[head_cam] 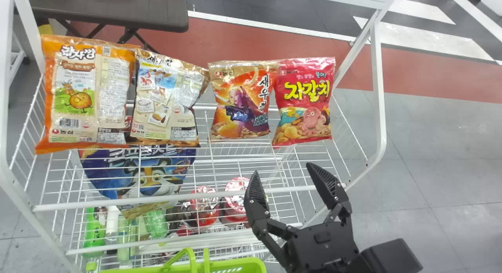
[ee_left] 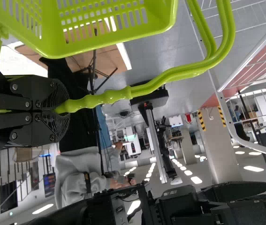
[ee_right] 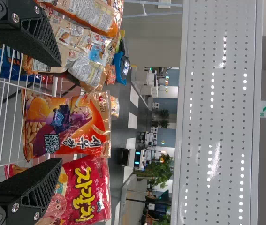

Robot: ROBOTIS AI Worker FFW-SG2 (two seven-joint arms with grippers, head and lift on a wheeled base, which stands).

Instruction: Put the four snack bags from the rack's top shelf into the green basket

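Head view: four glossy plastic snack bags (head_cam: 241,104), orange-edged, cream, orange-gold and red, stand along the top shelf of the white wire rack (head_cam: 117,203). Before that rack, the black right hand (head_cam: 284,170) gapes wide; low in front is the green plastic basket (head_cam: 235,265), its handle (ee_left: 156,84) gripped by the black left hand (ee_left: 60,110).

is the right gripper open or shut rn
Open. In the head view the right gripper has its two fingers spread well apart, with nothing held, short of the red snack bag.
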